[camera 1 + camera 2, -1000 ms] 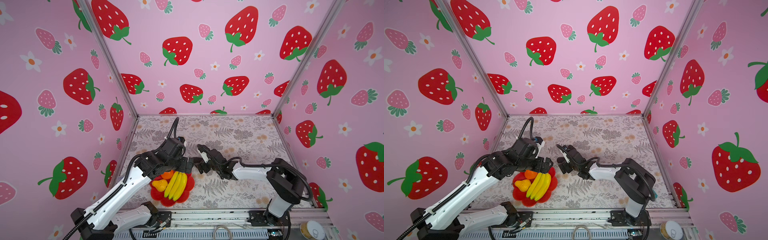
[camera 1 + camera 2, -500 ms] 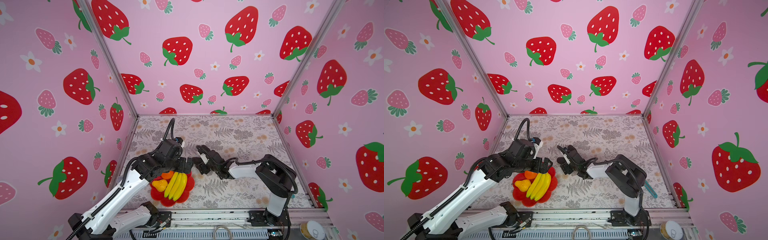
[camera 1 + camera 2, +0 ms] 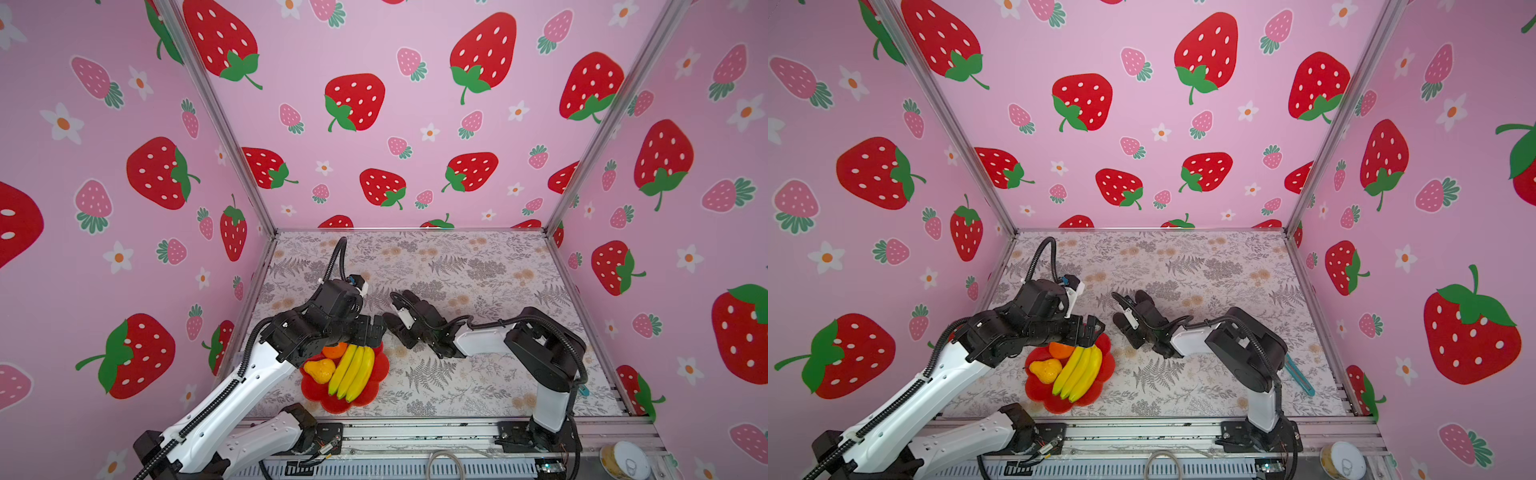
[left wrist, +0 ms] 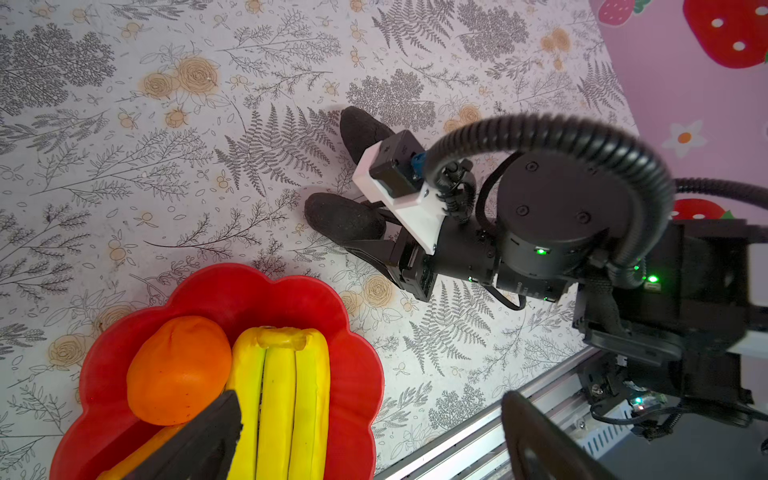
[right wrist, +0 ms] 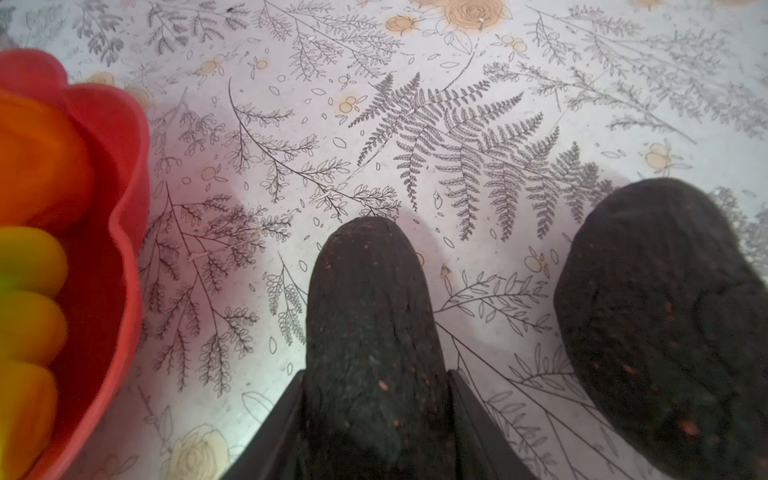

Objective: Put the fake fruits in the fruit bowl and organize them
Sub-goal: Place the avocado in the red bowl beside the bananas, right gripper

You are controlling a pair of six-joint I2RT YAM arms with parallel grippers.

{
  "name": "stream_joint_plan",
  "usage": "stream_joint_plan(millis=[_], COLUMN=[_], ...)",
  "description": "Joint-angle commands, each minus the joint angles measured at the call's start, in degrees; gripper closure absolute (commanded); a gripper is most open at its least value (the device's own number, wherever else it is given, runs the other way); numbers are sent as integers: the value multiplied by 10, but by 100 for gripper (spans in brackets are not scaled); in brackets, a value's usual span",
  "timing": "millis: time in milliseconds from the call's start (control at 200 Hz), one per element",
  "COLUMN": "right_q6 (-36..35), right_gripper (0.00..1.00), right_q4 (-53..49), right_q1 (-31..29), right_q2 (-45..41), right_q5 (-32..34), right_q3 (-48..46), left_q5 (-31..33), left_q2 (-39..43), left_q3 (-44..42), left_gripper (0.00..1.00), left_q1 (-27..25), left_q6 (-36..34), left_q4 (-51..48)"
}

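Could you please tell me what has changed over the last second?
The right gripper closed around the avocado nearest the bowl. The left gripper stayed open above the bowl; the other avocado, banana, orange and pear did not move.

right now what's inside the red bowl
A banana bunch, an orange and a pear lie in the bowl. The left gripper covers its far edge in both top views; its floor under them is hidden.

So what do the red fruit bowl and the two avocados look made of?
Fruit bowl: looks like moulded plastic or silicone, smooth and fairly glossy, with soft highlights on its scalloped rim. Avocados: matt, rough, pebbled dark skin with orange flecks; probably foam or painted plastic, hard to tell.
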State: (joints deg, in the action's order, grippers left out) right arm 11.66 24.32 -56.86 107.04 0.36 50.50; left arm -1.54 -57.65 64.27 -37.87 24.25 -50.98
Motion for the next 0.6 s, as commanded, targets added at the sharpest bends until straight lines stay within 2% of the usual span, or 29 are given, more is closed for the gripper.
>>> stream_joint_plan(millis=[0, 170, 330, 445, 590], right_q6=[-9, -1, -8, -6, 4], right_gripper=[62, 67, 66, 67, 66], right_q4=[29, 53, 66, 90, 108], right_q1=[2, -2, -43, -95, -153], right_q2=[-41, -124, -213, -232, -216], right_q5=[-10, -44, -38, -29, -13], right_q3=[-25, -81, -136, -146, -140], left_q5=[5, 12, 44, 56, 70], left_q2=[8, 25, 55, 77, 132], left_q3=[-6, -17, -45, -82, -95], left_gripper=[1, 1, 1, 1, 1], left_q1=[4, 3, 5, 10, 11], left_q6=[4, 16, 37, 62, 89], left_q4=[-2, -13, -62, -76, -78])
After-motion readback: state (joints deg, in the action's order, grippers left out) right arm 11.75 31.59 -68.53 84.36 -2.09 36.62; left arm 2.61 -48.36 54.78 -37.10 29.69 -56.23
